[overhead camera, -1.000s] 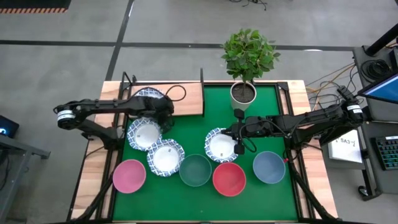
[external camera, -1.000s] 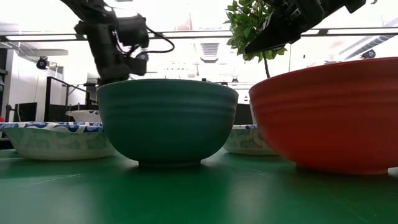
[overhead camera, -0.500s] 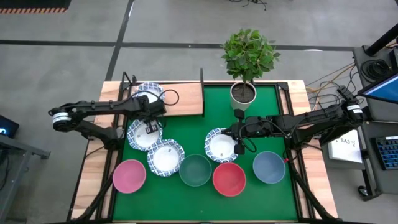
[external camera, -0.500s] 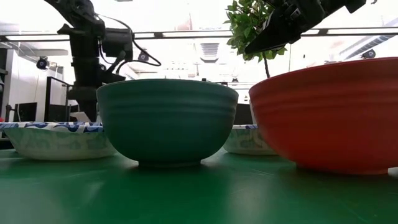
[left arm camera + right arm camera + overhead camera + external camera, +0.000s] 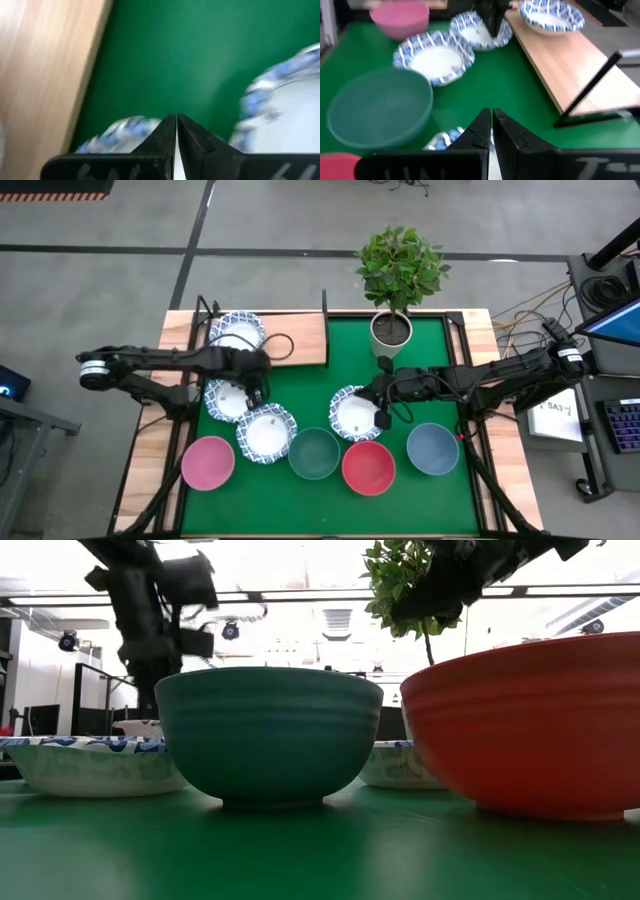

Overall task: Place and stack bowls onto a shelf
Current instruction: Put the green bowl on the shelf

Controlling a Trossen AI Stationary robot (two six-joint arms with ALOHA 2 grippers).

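A green mat [image 5: 330, 370] covers most of the wooden table, with the light wooden shelf [image 5: 295, 338] along its far left edge and a potted plant [image 5: 400, 275] at the back. From above, one blue-rimmed bowl [image 5: 236, 332] sits alone on the shelf's left end. The left gripper [image 5: 250, 385] hangs over a second patterned bowl [image 5: 228, 398] on the mat just in front of the shelf; a third patterned bowl [image 5: 266, 432] lies just past it, towards the front row of pink [image 5: 208, 463], green [image 5: 314, 453], red [image 5: 368, 467] and grey-blue [image 5: 433, 448] bowls. Its wrist camera shows the fingers pressed together with nothing between them, which the overhead picture cannot settle, though that view is blurred. The table-level view shows little but the green and red bowls up close, with dark arm links above.

The left arm reaches in low from the table's left side, bent at the elbow. The right arm stretches across from the right, its gripper [image 5: 381, 402] over the fourth patterned bowl [image 5: 354, 415]; its own camera shows the fingers closed to a sliver, empty.

Half a second ago the left gripper was nearer the shelf; it has since drawn back over the mat. The right arm has barely shifted
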